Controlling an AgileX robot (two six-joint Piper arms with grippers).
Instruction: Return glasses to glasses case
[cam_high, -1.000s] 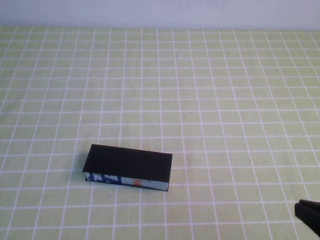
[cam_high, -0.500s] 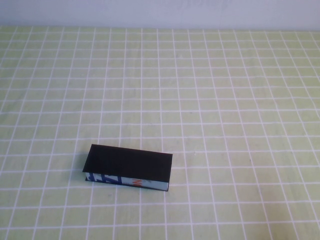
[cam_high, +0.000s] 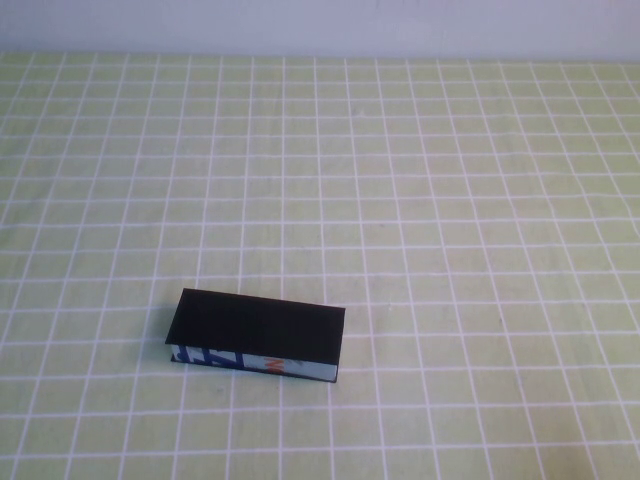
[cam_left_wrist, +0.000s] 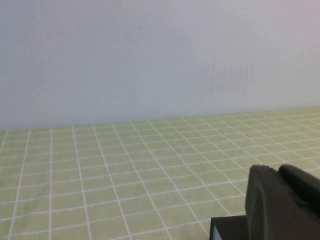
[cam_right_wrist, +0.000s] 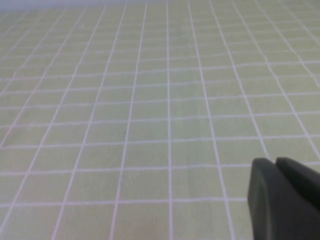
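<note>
The glasses case lies shut on the green checked cloth, left of the middle and near the front, its black lid on top and its blue, white and orange strip facing me. The glasses are out of view. Neither arm shows in the high view. In the left wrist view my left gripper is shut on nothing, with a corner of the case just below it. My right gripper is shut over bare cloth and holds nothing.
The checked tablecloth covers the whole table. A pale wall rises behind its far edge.
The dark tip of my right gripper, at the high view's lower right corner one second ago, has drawn back out of that view. The case has not moved.
</note>
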